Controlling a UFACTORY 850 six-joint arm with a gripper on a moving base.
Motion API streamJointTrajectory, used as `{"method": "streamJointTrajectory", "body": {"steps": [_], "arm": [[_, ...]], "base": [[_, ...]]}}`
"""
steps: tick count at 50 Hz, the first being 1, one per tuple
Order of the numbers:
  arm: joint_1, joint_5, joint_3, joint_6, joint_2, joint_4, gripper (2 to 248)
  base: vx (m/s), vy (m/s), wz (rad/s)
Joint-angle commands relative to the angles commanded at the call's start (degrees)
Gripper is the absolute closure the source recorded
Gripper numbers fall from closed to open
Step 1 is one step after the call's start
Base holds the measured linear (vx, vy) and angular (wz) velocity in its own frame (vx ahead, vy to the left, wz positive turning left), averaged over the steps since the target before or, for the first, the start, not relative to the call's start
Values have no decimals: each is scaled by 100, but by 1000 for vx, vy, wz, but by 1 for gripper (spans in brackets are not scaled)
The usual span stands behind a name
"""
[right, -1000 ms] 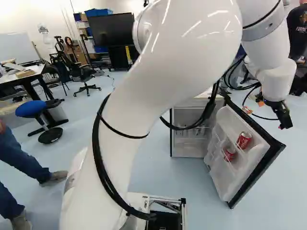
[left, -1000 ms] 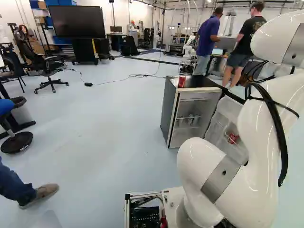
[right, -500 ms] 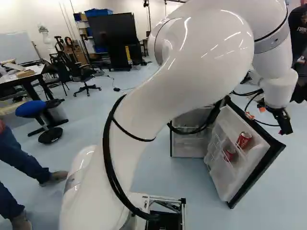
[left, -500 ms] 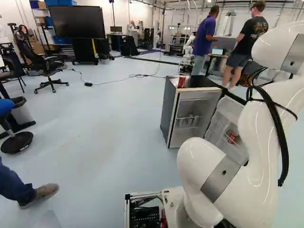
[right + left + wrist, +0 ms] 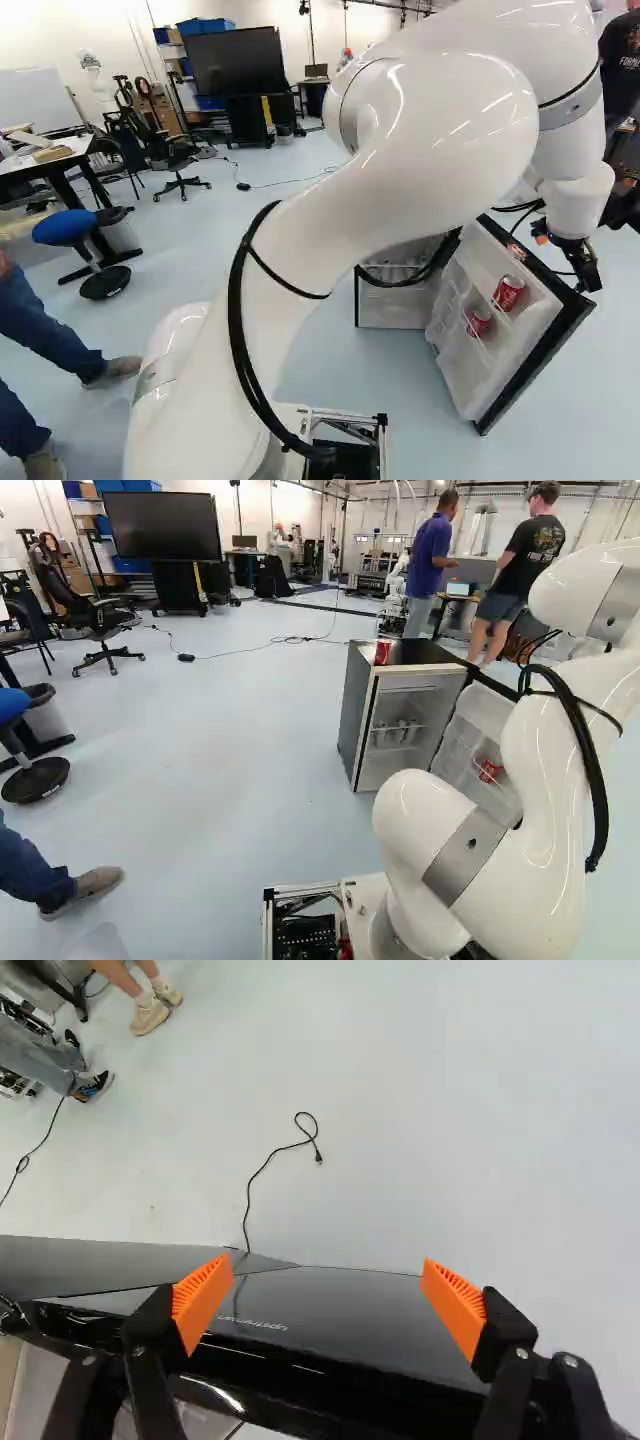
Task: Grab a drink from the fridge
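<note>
Two red cans sit in the racks of the fridge's open door, the upper one (image 5: 509, 293) above and to the side of the lower one (image 5: 479, 321). A third red can (image 5: 382, 652) stands upright on the fridge (image 5: 356, 705), near the front edge of its dark top. Small pale cans (image 5: 391, 733) stand in the fridge's door-side opening, on a shelf. The door (image 5: 530, 350) is swung wide, and the gripper (image 5: 581, 268) hangs by its far top corner, outside the racks.

The fridge stands on a smooth pale blue floor (image 5: 220, 750). Farther off are a wheeled chair (image 5: 100, 625) and a big dark screen (image 5: 163, 525); at the left of the right base view are a blue stool (image 5: 62, 228) and a white table (image 5: 50, 160).

The left base view alone shows the can on top; the arm hides that spot in the right base view, which shows both door cans. In the wrist view the gripper's (image 5: 327, 1295) fingers (image 5: 200, 1300) are well apart, the door's dark outer face between and beneath them. Ahead, a black cord (image 5: 248, 1192) with a plug lies on the floor.
</note>
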Motion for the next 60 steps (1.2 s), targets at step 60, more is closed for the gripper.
{"method": "streamJointTrajectory", "body": {"steps": [60], "arm": [[0,-969,-38,0,-108,0,3]], "base": [[0,0,0]]}}
